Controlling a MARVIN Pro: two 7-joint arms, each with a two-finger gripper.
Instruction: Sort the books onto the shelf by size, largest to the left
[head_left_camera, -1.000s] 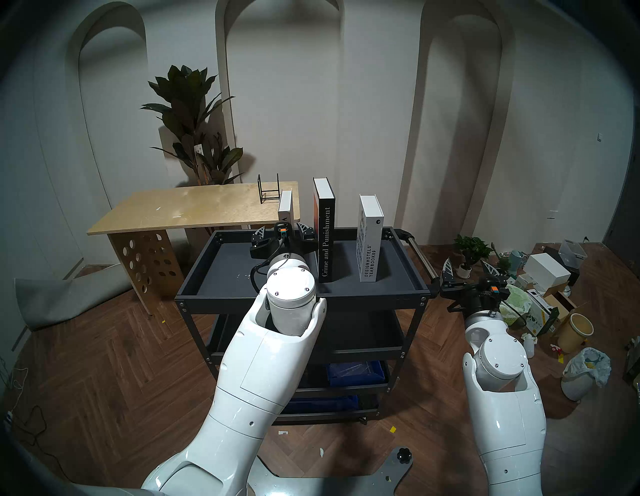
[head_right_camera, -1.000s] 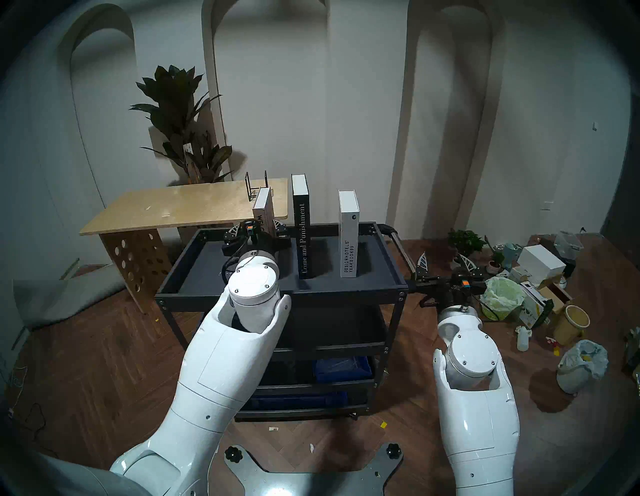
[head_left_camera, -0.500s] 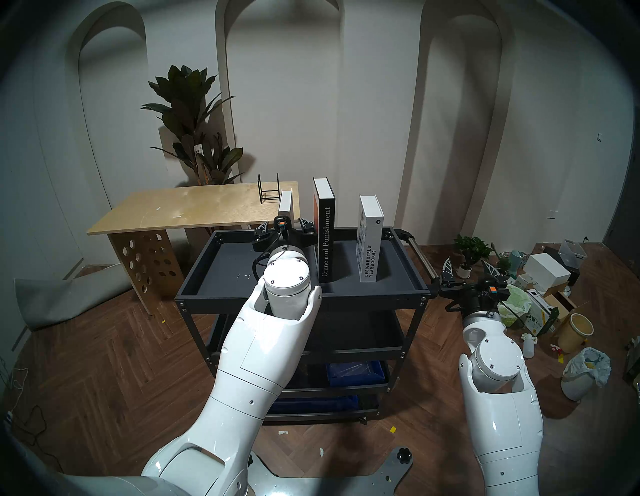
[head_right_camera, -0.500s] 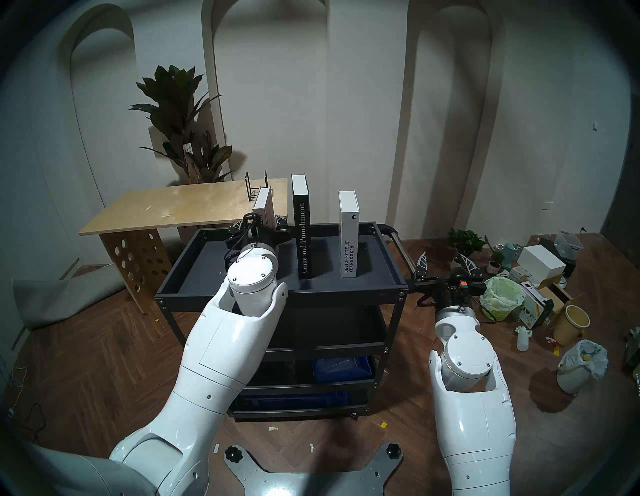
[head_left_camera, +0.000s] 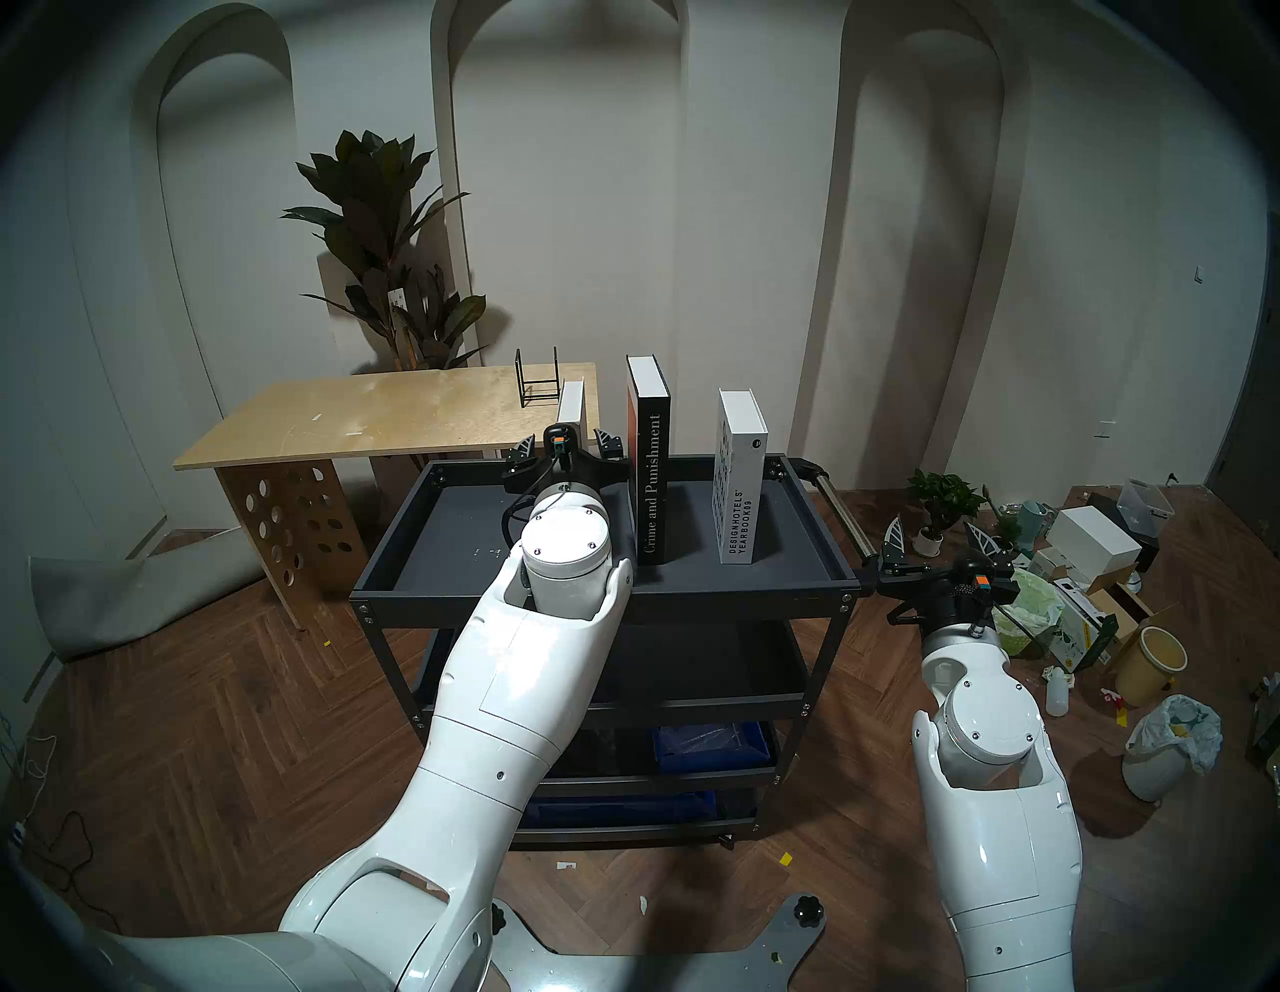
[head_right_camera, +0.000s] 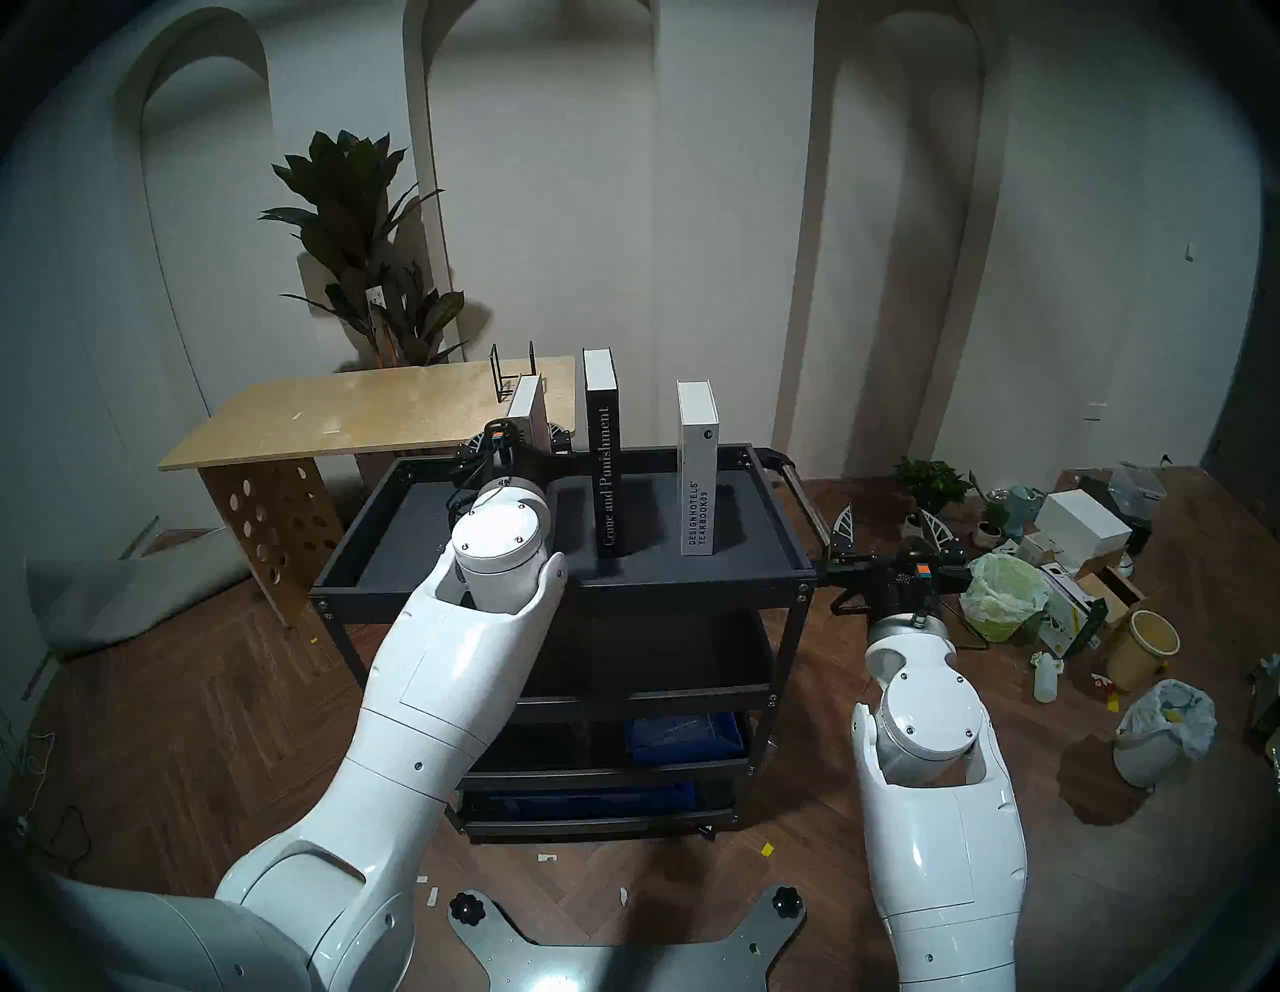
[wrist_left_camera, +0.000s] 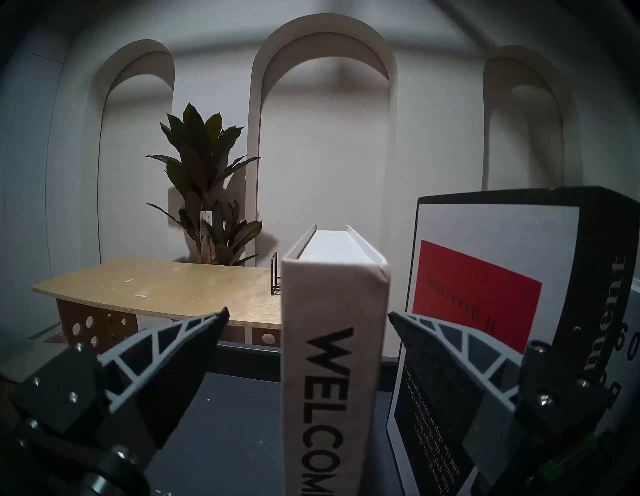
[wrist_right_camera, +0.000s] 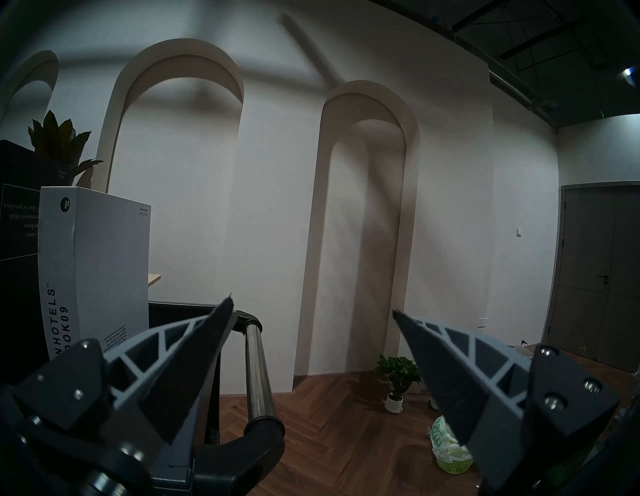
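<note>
Three books stand upright on the shelf (head_left_camera: 450, 547), the dark grey top tray of a black cart. The thin grey-white "WELCOME" book (head_left_camera: 571, 402) is at the back left. The tall black "Crime and Punishment" (head_left_camera: 651, 478) is in the middle and the white "DESIGN HOTELS YEARBOOK 09" (head_left_camera: 738, 485) is on the right. My left gripper (head_left_camera: 565, 443) is open, with one finger on each side of the WELCOME spine (wrist_left_camera: 332, 346); its right fingertip (wrist_left_camera: 398, 320) is close to the book's edge. My right gripper (head_left_camera: 934, 526) is open and empty, beside the cart's right end.
A steel handle (head_left_camera: 841, 512) sticks out at the cart's right end, just left of my right gripper (wrist_right_camera: 311, 304). A plywood table (head_left_camera: 388, 415) with a small black wire rack (head_left_camera: 537, 381) stands behind the cart on the left. Boxes, bins and pots (head_left_camera: 1094, 554) litter the floor at right.
My left arm has reached forward, so the open fingers now sit further along both sides of the WELCOME book. My right arm has shifted slightly. The books have not moved.
</note>
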